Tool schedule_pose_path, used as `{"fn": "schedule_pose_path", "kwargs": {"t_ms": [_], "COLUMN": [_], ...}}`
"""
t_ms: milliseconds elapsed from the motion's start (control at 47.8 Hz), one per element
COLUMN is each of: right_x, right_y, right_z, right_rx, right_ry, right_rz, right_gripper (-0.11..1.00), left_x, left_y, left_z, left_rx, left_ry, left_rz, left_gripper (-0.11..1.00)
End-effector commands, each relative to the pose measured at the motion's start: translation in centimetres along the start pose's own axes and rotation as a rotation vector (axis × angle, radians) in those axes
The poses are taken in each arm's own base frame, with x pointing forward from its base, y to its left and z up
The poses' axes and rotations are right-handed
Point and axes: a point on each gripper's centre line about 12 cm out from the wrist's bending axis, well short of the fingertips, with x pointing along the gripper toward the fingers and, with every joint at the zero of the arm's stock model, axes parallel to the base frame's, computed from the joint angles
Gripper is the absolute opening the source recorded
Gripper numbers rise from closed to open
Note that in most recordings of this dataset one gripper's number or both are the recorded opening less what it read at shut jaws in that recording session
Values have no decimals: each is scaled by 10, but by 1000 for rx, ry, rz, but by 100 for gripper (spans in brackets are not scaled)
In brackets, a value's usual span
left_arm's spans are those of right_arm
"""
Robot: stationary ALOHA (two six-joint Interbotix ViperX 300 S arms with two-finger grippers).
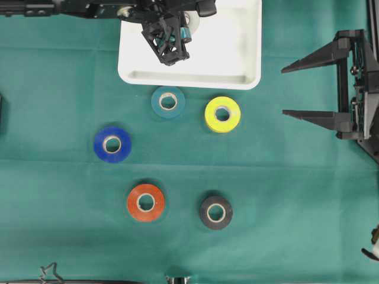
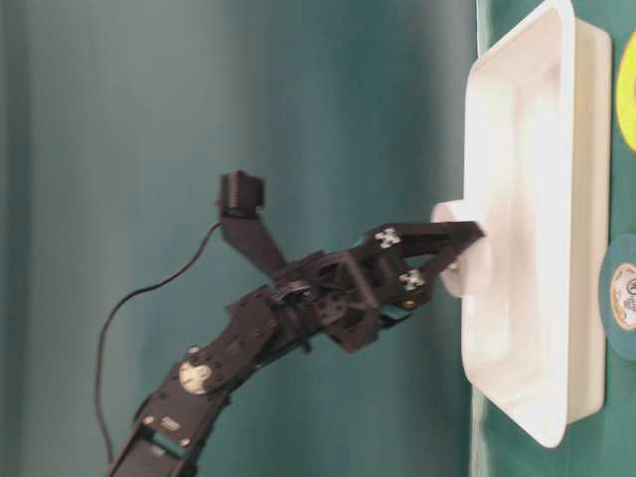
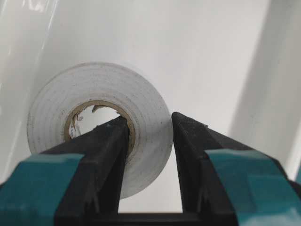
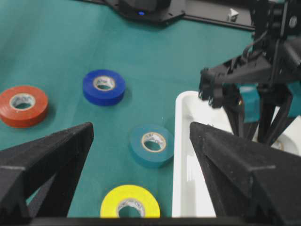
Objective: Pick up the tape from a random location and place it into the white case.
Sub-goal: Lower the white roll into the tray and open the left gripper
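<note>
While the left pincer [image 3: 149, 123] grips white tape [image 3: 101, 122], white case [image 1: 237, 53] floor lies bare rightward.

1. A white tape roll [image 3: 99, 127] is held roughly flat, nearly filling the left half over the white case [image 3: 207, 52].
2. The left gripper [image 3: 150, 136] pinches the roll's wall, one finger [image 3: 101, 155] inside its core.

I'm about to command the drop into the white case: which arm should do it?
Left. Its claw is shut on the white tape roll right over the white case. The right claw hangs open and empty beside the case.
</note>
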Motion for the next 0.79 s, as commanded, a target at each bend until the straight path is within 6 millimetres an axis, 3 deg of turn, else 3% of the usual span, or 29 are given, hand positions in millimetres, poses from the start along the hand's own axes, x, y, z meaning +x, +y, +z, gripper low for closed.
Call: {"fn": "schedule_pose_path", "kwargs": {"t_ms": [0,167,586,774], "right_x": [1,1,1,1], "right_y": [0,0,0,0], "right_z": [11,11,11,11], "right_rx": [-1,0,-1,0], "right_ry": [-28,-26,-28,-28], "right_rz": [-2,-2,-2,-2], "right_gripper": [92,92,92,92], "left_x": [-2,10,11,10], "left_y": [2,2,2,4], "left_z": [9,7,7,8], "left_rx": [-1,-2,-1,-3], "left_ry": [-39,-32,-27,-30], "left_rz": [6,5,4,6], "left_gripper": [26,26,27,79]}}
